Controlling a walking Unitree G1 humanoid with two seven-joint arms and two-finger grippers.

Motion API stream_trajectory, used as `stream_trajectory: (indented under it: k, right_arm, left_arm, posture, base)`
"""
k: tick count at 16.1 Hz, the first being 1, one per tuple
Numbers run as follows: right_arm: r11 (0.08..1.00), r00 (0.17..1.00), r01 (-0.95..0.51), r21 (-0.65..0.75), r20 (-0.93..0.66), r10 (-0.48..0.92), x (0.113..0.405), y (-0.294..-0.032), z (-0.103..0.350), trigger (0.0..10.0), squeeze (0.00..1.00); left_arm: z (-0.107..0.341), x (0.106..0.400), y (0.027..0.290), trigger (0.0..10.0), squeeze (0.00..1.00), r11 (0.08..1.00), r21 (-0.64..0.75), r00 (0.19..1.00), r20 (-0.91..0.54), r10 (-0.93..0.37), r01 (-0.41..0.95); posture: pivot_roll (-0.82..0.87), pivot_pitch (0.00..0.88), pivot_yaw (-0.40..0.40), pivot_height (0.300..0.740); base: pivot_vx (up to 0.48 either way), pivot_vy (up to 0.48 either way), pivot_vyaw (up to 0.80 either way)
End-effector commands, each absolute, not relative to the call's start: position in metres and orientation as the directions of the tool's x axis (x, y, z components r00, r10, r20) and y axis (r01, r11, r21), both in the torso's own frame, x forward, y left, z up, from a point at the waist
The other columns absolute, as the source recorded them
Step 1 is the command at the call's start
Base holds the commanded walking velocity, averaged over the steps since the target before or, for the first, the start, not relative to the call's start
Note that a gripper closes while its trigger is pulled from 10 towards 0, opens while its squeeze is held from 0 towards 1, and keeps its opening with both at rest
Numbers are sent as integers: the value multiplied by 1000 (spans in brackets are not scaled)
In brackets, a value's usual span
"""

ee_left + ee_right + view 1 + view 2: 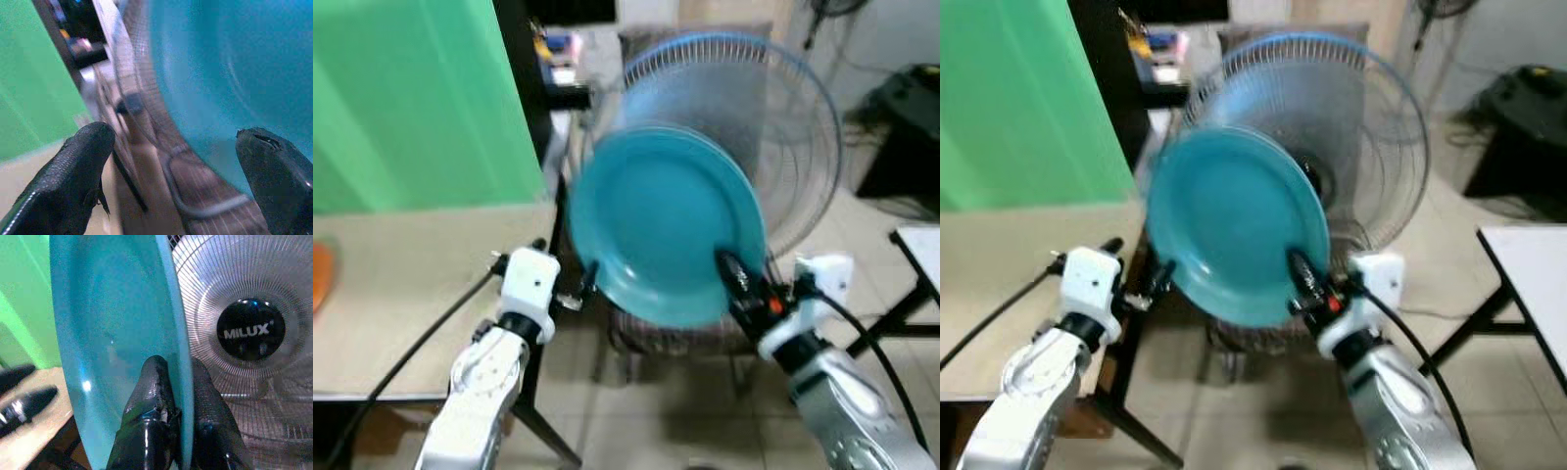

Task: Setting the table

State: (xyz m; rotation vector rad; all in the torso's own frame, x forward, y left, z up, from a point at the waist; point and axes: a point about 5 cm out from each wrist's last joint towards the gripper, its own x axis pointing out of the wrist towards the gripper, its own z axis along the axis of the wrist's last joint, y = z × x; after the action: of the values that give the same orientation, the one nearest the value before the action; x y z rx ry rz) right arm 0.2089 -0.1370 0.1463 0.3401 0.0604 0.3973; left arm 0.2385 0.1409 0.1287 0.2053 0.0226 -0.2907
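Note:
A large teal plate point(661, 225) hangs in the air in front of me, tilted nearly upright. My right gripper point(732, 271) is shut on its lower right rim, one finger point(149, 396) on the plate's face and the other behind the rim. My left gripper point(579, 284) stands open beside the plate's lower left edge, its two fingertips point(83, 161) spread wide with the plate's rim point(205, 147) close to one of them. The beige table point(411, 284) lies to my left.
A standing fan point(783, 147) with a wire grille is right behind the plate, above a chair seat point(675, 338). A green screen point(411, 98) rises behind the table. An orange object point(319, 274) lies at the table's left edge. A white table corner point(920, 245) stands right.

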Motion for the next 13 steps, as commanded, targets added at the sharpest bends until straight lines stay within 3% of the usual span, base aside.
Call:
stream_trajectory:
  k: [1,13]
  right_arm:
    - [847,907,-412,336,65,416,210,-129,157,10000,0]
    - [907,958,-283,313,57,279,220,-142,159,10000,0]
  left_arm:
    - [130,239,147,10000,0,939,223,965,-49,-256,261]
    - [135,252,151,10000,0,954,207,976,-15,-219,217]
  posture:
    - [-21,0,53,740]
    - [-34,0,59,740]
  base:
    - [0,0,-800]
    - [0,21,-800]
